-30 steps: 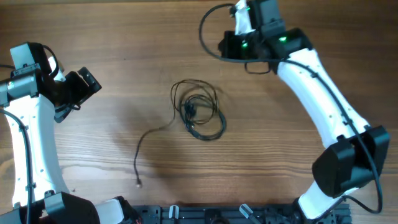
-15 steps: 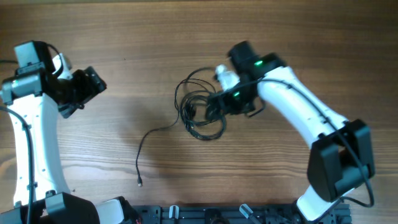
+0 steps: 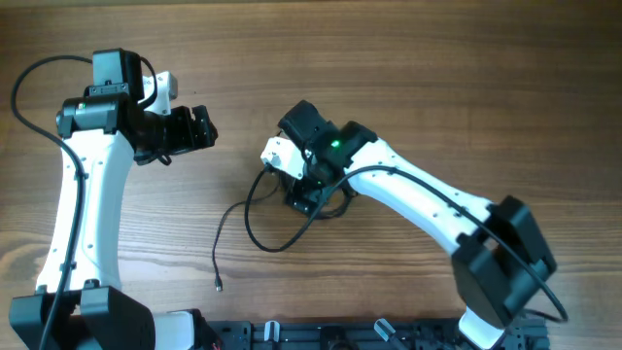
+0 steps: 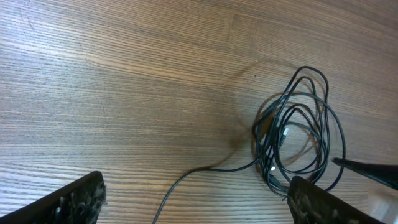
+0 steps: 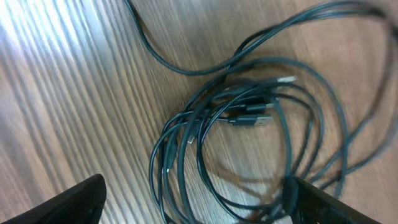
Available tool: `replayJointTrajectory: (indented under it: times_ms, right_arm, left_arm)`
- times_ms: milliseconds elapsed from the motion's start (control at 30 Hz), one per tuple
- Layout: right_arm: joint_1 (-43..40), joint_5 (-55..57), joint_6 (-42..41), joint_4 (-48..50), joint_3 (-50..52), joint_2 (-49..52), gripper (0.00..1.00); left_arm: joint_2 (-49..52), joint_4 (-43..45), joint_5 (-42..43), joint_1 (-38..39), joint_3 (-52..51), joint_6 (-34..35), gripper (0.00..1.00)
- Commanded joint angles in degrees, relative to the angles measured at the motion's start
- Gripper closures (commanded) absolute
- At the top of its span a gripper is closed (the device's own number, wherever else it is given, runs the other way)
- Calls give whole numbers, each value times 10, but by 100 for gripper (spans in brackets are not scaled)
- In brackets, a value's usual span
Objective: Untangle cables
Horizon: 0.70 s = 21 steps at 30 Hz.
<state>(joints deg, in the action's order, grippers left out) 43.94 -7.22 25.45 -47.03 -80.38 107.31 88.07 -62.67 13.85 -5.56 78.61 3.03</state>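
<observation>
Overhead, a wooden table (image 3: 505, 68) is seen with two white arms reaching across it. The right arm (image 3: 418, 199) is stretched from the near right corner toward the middle, so that its wrist is placed directly over the cables (image 5: 239, 118). The left arm (image 3: 83, 204) is raised at the left side and turned toward the centre, apparently so that the tangle can be watched and a second hold offered.

The right gripper (image 5: 199, 208) is shown spread wide just above the bundle with nothing clasped. The loops are framed between its two fingers, which is judged to be a line-up for a pick. The left gripper (image 4: 199, 205) is likewise spread wide and empty, and is held well apart from the coil, to its left.

The cables are found at the middle of the table, wound in a small knot of overlapping loops. One strand is thrown out in a curve toward the near left and ends at a small plug end (image 3: 218, 285) near the near edge. No strand is seen lifted, and the untangling is judged barely begun
</observation>
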Motion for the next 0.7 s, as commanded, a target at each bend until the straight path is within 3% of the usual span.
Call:
replayJointTrajectory:
  times_ms: [0, 67, 133, 167, 267, 433, 567, 667]
  right_arm:
    - [0, 11, -16, -2, 3, 72, 7]
    - [0, 9, -21, -3, 3, 90, 19]
    - [0, 19, -47, -2, 2, 93, 65]
    - [0, 39, -80, -10, -3, 91, 94]
    - [0, 49, -167, -110, -69, 72, 96]
    - [-1, 67, -164, -205, -235, 5, 96]
    - [-6, 256, -164, -156, -293, -51, 96]
    - [-11, 405, -164, -40, -298, -103, 96]
  left_arm:
    - [5, 4, 7, 1, 0, -13, 3]
    - [5, 4, 7, 1, 0, -13, 2]
    - [5, 4, 7, 1, 0, -13, 1]
    - [5, 4, 7, 1, 0, -13, 1]
    - [5, 3, 7, 1, 0, -13, 1]
    - [5, -8, 7, 1, 0, -13, 1]
    - [5, -10, 18, 1, 0, -13, 1]
    - [5, -12, 31, 1, 0, -13, 1]
